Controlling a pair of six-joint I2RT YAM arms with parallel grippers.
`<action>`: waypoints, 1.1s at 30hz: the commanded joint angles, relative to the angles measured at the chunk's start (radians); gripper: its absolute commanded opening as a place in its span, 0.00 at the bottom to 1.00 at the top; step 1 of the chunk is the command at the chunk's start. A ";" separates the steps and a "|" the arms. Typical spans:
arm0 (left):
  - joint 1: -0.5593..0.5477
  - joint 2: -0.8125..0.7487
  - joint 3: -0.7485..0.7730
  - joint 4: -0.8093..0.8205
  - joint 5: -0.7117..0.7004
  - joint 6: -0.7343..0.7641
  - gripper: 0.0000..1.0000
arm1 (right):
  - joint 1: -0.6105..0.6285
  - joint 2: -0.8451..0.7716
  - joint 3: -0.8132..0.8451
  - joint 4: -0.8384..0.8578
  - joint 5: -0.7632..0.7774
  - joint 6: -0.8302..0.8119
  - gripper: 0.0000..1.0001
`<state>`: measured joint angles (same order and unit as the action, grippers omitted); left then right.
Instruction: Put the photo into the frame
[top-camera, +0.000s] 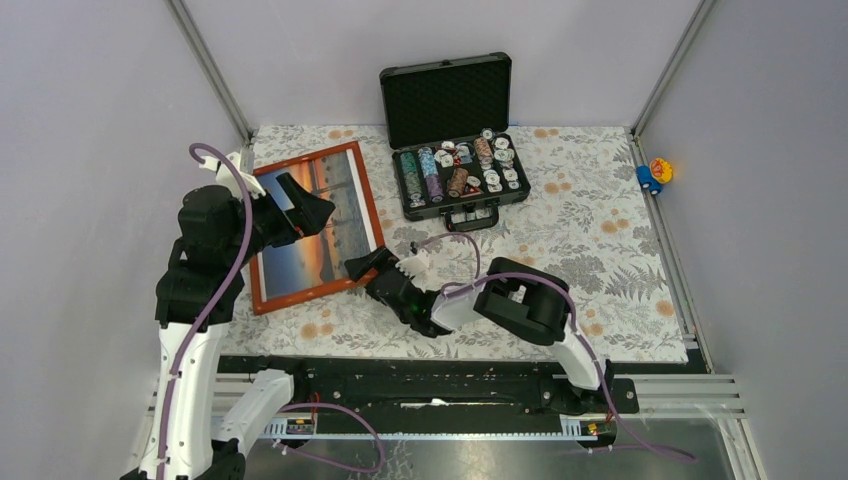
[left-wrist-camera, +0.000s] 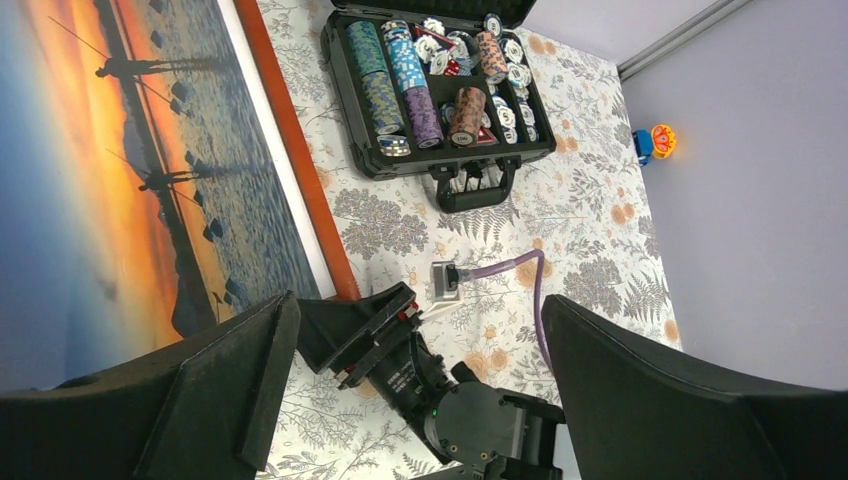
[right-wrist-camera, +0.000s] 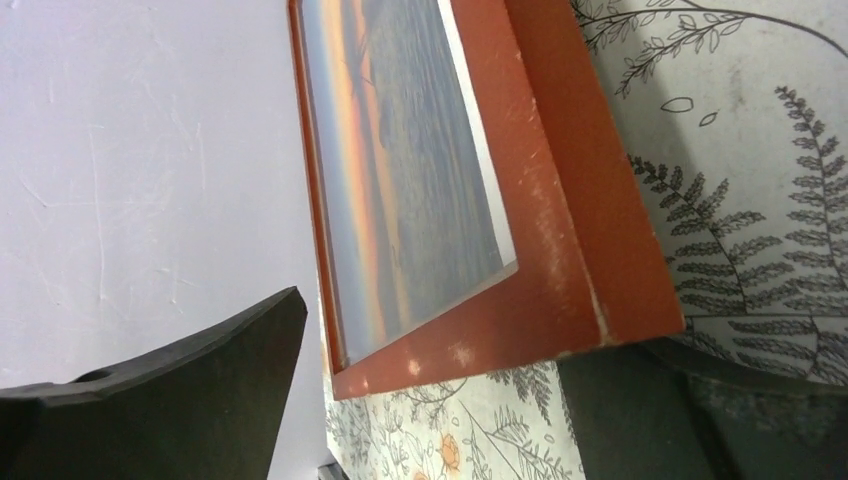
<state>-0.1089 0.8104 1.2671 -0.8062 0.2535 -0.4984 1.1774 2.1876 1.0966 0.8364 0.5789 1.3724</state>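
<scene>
Right end effector (top-camera: 380, 265): released, astride the near-right corner of the frame (top-camera: 369, 200).
Left end effector (top-camera: 308, 205): released, empty, over the photo (top-camera: 310, 255).
Long axis: frame runs near to far, left of the right end effector.

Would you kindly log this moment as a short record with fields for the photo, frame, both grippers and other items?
photo: image side up, lying within the frame
frame: flat on the left part of the table
left gripper: open, above the photo
right gripper: open, at the frame's near right corner
case: lid up, chips inside, right of the frame
toy: blue and orange, past the table's right edge
</scene>
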 joint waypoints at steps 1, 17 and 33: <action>-0.003 -0.008 -0.001 0.051 -0.027 -0.005 0.99 | 0.002 -0.092 0.010 -0.290 -0.042 0.037 1.00; -0.003 0.041 -0.001 0.124 0.086 0.021 0.99 | 0.008 -0.659 -0.012 -0.845 -0.159 -0.687 1.00; -0.003 -0.043 0.177 0.395 -0.008 -0.008 0.99 | 0.008 -1.298 0.282 -1.159 0.294 -1.438 1.00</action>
<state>-0.1101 0.8146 1.3697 -0.5533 0.3195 -0.5289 1.1847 0.9539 1.3052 -0.2687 0.7353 0.1295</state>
